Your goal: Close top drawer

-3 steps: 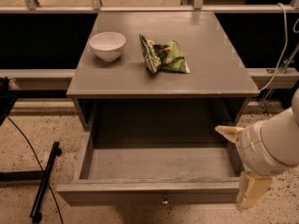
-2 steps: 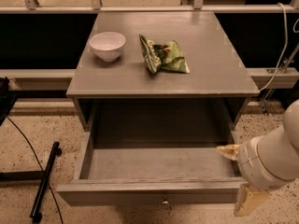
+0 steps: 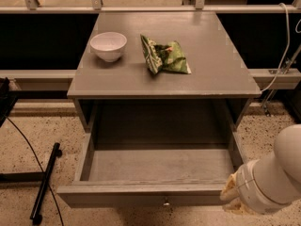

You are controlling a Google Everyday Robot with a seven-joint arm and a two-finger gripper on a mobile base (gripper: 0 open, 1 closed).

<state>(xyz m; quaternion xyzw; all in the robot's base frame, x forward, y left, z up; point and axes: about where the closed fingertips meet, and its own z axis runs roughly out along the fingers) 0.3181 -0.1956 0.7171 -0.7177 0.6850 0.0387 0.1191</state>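
Note:
The top drawer (image 3: 141, 192) is a wide grey wooden drawer pulled far out of the cabinet, and it looks empty inside. Its flat front panel faces me with a small round metal knob (image 3: 165, 203) at centre. My gripper (image 3: 231, 197) sits at the drawer front's right end, low in the view, at the end of my white arm (image 3: 275, 178). Only its pale yellowish tip shows next to the panel; the rest is hidden by the arm. The two lower drawers are out of view.
On the cabinet's grey top (image 3: 225, 60) stand a white bowl (image 3: 108, 45) at the left and a green crumpled chip bag (image 3: 164, 57) in the middle. A black stand and cable (image 3: 42, 187) lie on the speckled floor at the left. A metal rail (image 3: 150, 7) runs behind.
My arm and gripper have dropped lower and come toward the right end of the drawer front. The drawer has stayed open by the same amount.

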